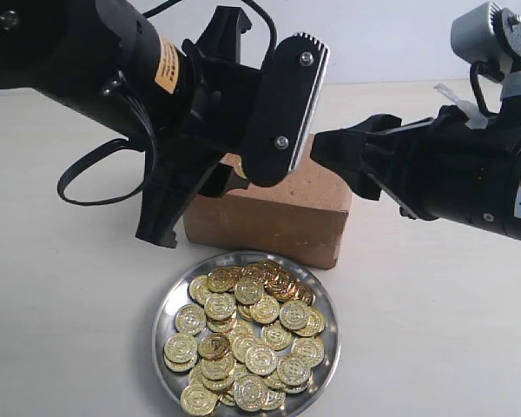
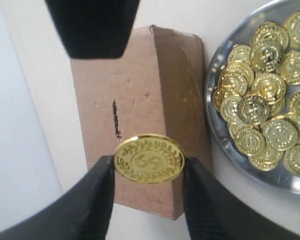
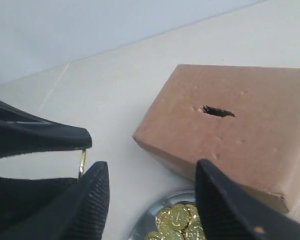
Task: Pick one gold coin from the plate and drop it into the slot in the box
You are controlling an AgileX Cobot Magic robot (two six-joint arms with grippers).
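While one gold coin [image 2: 149, 159] sat pinched edge to edge in the left gripper's [image 2: 149, 174] jaws, hanging mid-frame over the box [image 2: 165, 75] near its slot [image 2: 115, 119], I judged the drop not yet made. The right gripper's [image 3: 150, 175] jaws gaped wide and empty, with the plate [image 1: 162, 317] at lower centre.

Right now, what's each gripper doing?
Left gripper: closed on a gold coin.
Right gripper: open, holding nothing.
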